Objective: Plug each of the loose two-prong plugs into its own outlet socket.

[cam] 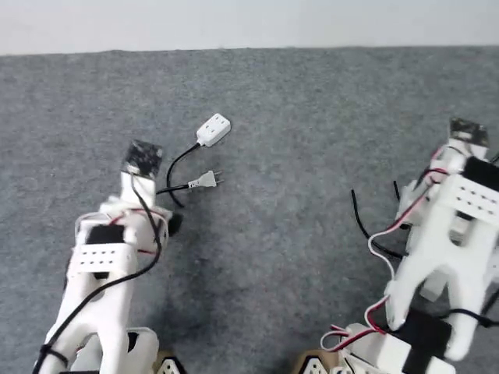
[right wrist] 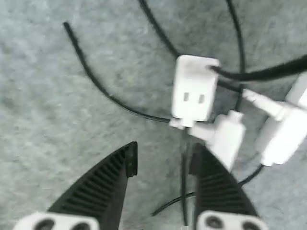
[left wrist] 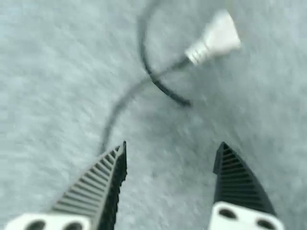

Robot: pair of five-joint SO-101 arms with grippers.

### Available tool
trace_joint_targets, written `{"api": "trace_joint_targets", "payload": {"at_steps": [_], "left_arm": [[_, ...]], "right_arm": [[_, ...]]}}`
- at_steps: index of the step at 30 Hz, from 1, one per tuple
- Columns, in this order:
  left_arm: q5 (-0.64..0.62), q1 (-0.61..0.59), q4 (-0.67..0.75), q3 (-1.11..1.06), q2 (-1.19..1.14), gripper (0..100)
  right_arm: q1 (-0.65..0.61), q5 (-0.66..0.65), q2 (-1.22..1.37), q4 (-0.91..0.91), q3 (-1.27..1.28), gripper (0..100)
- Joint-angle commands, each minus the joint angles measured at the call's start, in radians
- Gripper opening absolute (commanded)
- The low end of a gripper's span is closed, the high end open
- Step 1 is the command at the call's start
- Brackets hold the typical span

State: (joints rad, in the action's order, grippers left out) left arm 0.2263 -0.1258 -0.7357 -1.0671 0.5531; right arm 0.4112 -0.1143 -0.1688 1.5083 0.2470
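My left pincer (left wrist: 170, 177) hangs wide open and holds nothing, its ribbed black fingers (left wrist: 108, 179) above bare grey nap. The plug (left wrist: 216, 38) lies just ahead, in the table's (cam: 312, 101) left half, toward the far edge. The step, as I judge it, is picking up that plug. I would come down over its moulded body, not the thin black cord (left wrist: 144, 81), and close across the flat sides so the two prongs stay free and level for the socket (cam: 214, 129), which sits near it toward the far edge. The plug is smooth white plastic, tapering to a ribbed neck, so it may slip or twist. The ribbed fingers should help, and the soft, fuzzy surface should give a little if I press in. The socket is a small, rounded white block, light enough to slide when pushed. My right pincer (right wrist: 160, 177) is also open and empty, above a second socket (right wrist: 194, 93) near the right edge, slots upward, with another white plug (right wrist: 229, 136) touching it among looping cords.
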Motion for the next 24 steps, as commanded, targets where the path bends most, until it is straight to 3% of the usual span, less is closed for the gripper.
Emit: {"api": "trace_joint_targets", "payload": {"at_steps": [1,5,8,14,24], "left_arm": [[-0.012,-0.02,0.011,0.12,0.017,28],[-0.011,-0.015,-0.081,0.305,-0.074,28],[-0.011,-0.015,-0.169,0.495,-0.239,28],[-0.008,-0.002,-0.204,0.831,-0.605,28],[-0.005,0.084,-0.207,1.262,-1.057,28]], "right_arm": [[-0.122,0.058,0.001,-0.007,0.023,8.0],[-0.309,0.127,-0.001,-0.186,0.212,7.6],[-0.377,0.133,-0.004,-0.346,0.321,7.6],[-0.386,0.13,-0.001,-0.561,0.433,7.6],[-0.383,0.127,0.001,-0.579,0.453,7.6]]}}
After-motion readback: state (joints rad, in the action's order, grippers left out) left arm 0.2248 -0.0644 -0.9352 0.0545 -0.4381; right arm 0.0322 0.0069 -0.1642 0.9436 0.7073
